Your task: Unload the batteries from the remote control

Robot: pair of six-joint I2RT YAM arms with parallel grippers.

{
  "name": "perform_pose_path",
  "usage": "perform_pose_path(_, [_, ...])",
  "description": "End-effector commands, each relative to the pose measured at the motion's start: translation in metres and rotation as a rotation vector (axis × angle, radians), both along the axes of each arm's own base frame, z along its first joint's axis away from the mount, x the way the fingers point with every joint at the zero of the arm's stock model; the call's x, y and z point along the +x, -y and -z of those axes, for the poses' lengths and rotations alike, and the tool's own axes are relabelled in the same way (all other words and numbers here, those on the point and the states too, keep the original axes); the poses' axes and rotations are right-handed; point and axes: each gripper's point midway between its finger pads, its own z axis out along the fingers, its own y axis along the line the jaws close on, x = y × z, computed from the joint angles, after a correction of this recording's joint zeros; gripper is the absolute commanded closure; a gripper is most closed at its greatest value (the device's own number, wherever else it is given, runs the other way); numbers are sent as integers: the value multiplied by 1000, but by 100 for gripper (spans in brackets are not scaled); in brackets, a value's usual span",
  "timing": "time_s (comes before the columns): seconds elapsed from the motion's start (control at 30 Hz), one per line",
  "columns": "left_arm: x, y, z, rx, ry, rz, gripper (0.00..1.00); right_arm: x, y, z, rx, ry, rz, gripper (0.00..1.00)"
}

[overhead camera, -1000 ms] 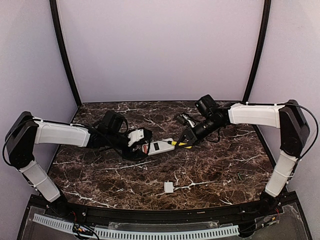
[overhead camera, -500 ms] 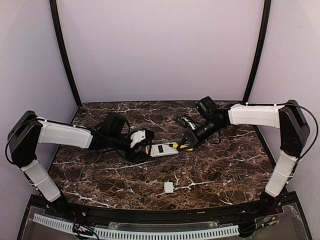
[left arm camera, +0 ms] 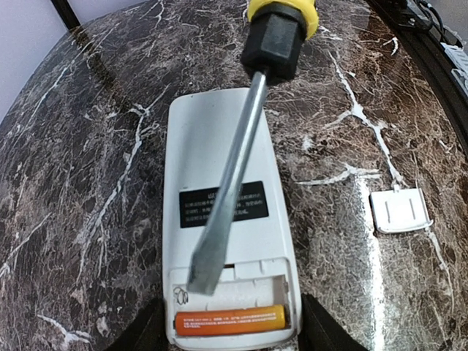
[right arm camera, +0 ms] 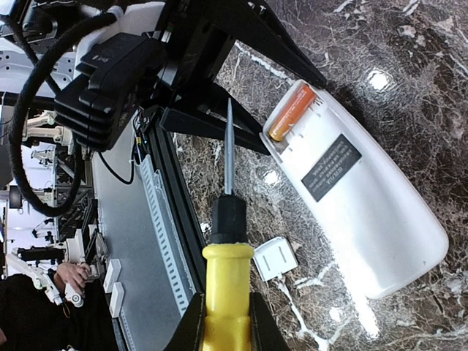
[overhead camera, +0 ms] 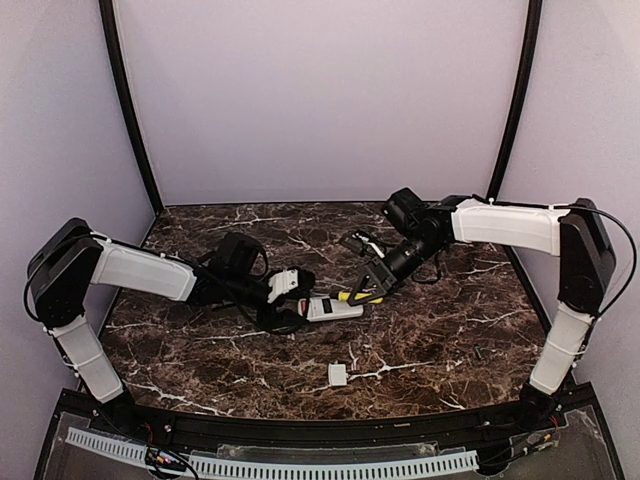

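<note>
Screwdriver [left arm camera: 229, 175] moved over remote [left arm camera: 196, 146]; R gripper [overhead camera: 372, 283] tight on handle, L gripper [overhead camera: 296, 304] half-open, clamping remote.

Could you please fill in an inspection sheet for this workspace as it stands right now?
Surface: dark white-veined marble table, no damage seen.
Job's things: remote control lies back up with its compartment open; one orange battery sits in the end slot, and the neighbouring slot is empty.
Clutter: white cover piece lies apart from the remote; tiny dark object, too small to identify.
Grippers: left end effector clamps the remote's compartment end; right end effector is shut on the yellow-handled screwdriver, whose tip is at the compartment.
Cables: black cable by the left arm, off the table.
Surroundings: lilac walls; a person beyond the near edge.
</note>
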Motion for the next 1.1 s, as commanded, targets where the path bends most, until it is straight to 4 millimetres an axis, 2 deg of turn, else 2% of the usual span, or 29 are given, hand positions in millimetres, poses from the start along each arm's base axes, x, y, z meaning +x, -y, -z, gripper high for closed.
perform_pose_path(0.0, [-3, 8, -7, -20, 31, 40, 61, -3, -6, 4, -17, -39, -20, 100])
perform_pose_path(0.6, [-10, 13, -8, -27, 80, 87, 62, -2, -7, 28, -146, -100, -4, 100])
perform_pose_path(1.07, [-13, 12, 0, -6, 87, 95, 63, 5, -7, 32, -213, -91, 3, 100])
